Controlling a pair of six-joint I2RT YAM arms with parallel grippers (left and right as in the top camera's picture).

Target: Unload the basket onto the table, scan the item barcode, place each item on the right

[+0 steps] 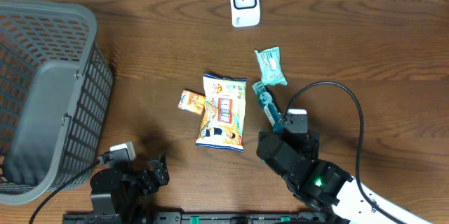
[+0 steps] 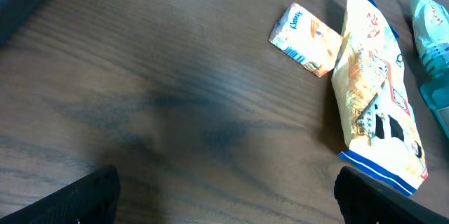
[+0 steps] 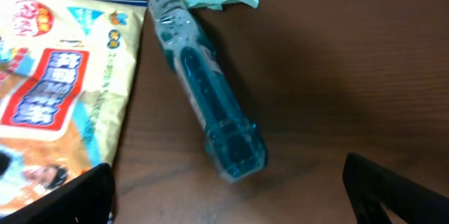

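Wooden tabletop is carrying a snack bag, with a teal tube lying just beside it. I am holding the right claw wide apart over the tube. The left claw is standing apart too, gripping nothing.

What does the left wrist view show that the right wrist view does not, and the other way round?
Only the left wrist view: the small orange packet, next to the yellow snack bag. Only the right wrist view: the long teal pack in full; the left wrist view catches at most a sliver of it at its right edge. Both: the yellow snack bag, the mint-green pouch and the wooden table.
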